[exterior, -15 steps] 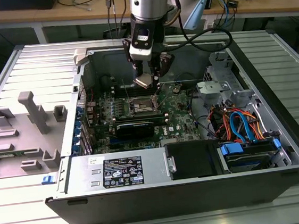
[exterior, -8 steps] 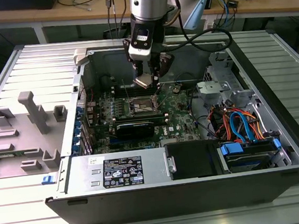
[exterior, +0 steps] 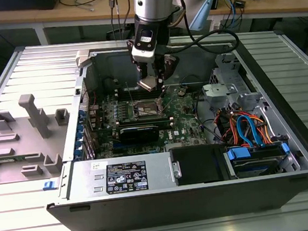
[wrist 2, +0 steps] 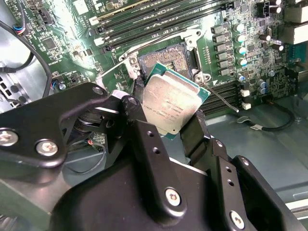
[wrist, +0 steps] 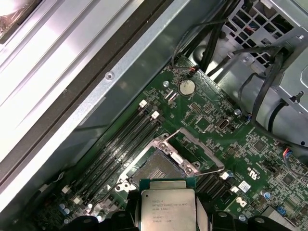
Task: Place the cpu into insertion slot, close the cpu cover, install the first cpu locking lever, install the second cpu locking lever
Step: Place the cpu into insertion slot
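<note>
1st of 4 steps: black end effector pinches flat silvery-tan square cpu, open dark-rimmed insertion slot right below it; prob. needs squaring & level lowering.

Bright, even overhead light, soft shadows. The ribbed table well out from the gripper is near washed out. The motherboard under the gripper is dimmer, shaded by the case walls. Dull sheen on the cpu lid in its grip. Gripper body reads flat black.
</note>
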Controlling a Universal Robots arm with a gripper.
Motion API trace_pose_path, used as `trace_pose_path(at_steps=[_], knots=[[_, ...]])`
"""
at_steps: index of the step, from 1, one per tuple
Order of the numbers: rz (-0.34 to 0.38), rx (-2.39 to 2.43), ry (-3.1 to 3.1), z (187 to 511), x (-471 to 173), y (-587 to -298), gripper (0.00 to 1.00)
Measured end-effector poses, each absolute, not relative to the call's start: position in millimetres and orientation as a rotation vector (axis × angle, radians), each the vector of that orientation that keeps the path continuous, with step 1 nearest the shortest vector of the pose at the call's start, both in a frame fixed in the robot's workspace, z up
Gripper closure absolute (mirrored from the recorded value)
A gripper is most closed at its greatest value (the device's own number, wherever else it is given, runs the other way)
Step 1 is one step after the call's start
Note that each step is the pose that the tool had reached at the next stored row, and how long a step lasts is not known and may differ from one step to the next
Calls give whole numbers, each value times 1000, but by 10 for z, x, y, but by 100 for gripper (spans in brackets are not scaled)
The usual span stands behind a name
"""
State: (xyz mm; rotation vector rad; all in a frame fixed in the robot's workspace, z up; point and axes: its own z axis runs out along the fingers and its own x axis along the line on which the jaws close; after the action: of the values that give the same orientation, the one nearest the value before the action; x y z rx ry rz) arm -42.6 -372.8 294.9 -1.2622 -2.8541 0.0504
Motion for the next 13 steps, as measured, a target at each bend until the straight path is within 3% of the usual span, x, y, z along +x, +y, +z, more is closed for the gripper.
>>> trace_pose_path(at_steps=[13], knots=[[50, -1314, -2830, 2946, -426, -3728, 45]])
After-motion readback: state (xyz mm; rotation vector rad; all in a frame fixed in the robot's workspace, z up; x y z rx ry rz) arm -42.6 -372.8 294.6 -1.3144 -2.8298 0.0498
